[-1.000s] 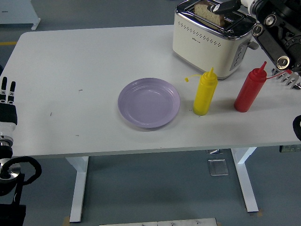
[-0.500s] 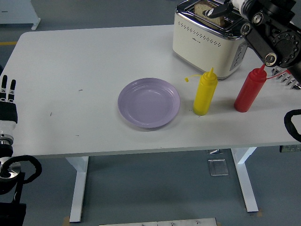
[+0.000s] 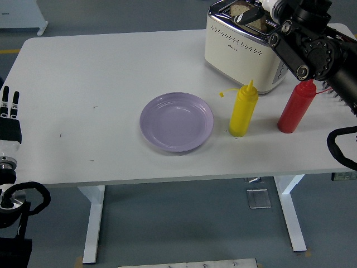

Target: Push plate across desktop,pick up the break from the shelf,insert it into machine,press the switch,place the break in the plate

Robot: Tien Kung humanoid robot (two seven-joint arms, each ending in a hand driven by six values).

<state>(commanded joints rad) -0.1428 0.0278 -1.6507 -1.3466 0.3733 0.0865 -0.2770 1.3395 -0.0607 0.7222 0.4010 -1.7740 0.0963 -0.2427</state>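
Observation:
A cream toaster (image 3: 240,47) stands at the table's far right. A slice of bread (image 3: 240,8) sits low in its top slot, only its upper edge showing. My right hand (image 3: 251,13) reaches over the toaster from the right, fingers closed on the top of the slice. The black forearm crosses the toaster's right end and hides its side. A lilac plate (image 3: 176,121) lies empty at the table's middle, well left of the toaster. My left hand (image 3: 8,109) rests at the picture's left edge, beside the table, fingers straight and holding nothing.
A yellow squeeze bottle (image 3: 243,110) stands just right of the plate, and a red one (image 3: 295,107) stands under my right forearm. White tines of a rack (image 3: 337,94) show at the right edge. The table's near edge (image 3: 167,180) runs below the plate.
My right arm has swung left over the toaster. The bread sits in the slot much as before. The left hand has stayed put.

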